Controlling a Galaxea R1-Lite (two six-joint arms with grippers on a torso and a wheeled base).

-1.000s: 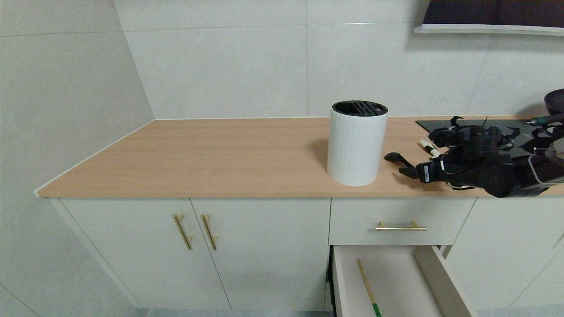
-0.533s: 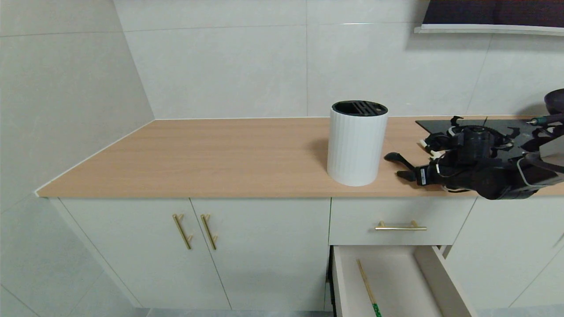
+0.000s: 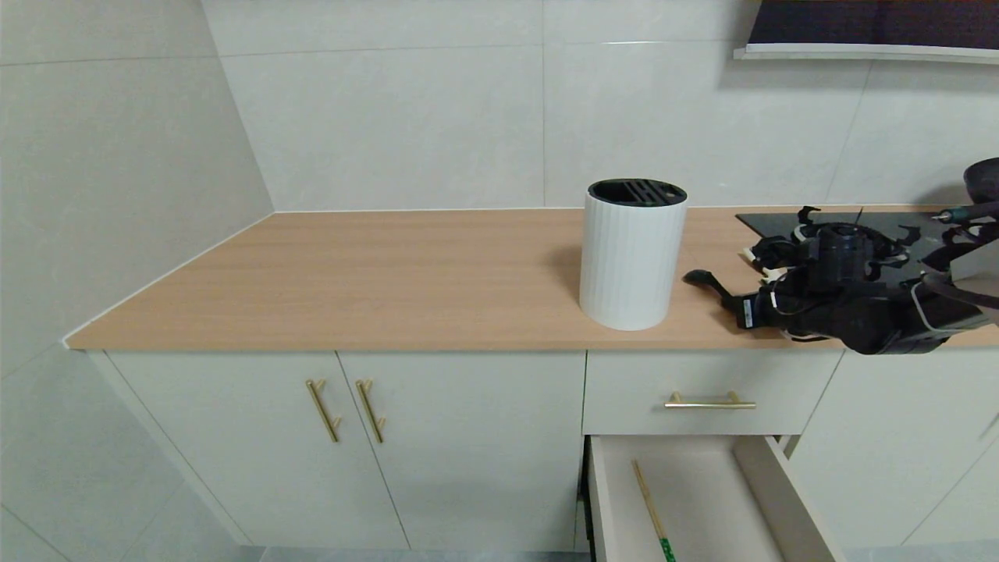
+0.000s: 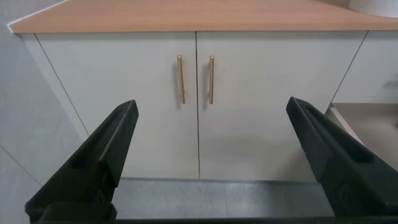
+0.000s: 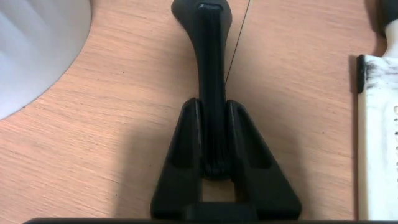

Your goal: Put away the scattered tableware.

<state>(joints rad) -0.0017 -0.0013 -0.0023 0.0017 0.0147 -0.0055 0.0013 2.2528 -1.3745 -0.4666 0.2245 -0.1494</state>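
Note:
A black utensil handle (image 3: 698, 278) lies on the wooden counter (image 3: 390, 273) just right of the white ribbed utensil holder (image 3: 632, 254). My right gripper (image 3: 737, 306) is low over the counter and shut on the black handle (image 5: 208, 74), one finger (image 5: 180, 149) on each side of it. A white-handled utensil (image 5: 376, 137) lies beside it on the counter. My left gripper (image 4: 211, 162) hangs open below counter height, facing the cabinet doors, with nothing between its fingers.
Below the counter a drawer (image 3: 749, 484) stands pulled out with a chopstick (image 3: 652, 511) in it. A black cooktop (image 3: 780, 221) and a dark pan (image 3: 983, 179) sit at the far right. Gold door handles (image 4: 180, 79) mark the cabinet.
The right gripper's fingers have come together on the black handle, and the arm has moved slightly to the left and down. The holder and drawer have not moved.

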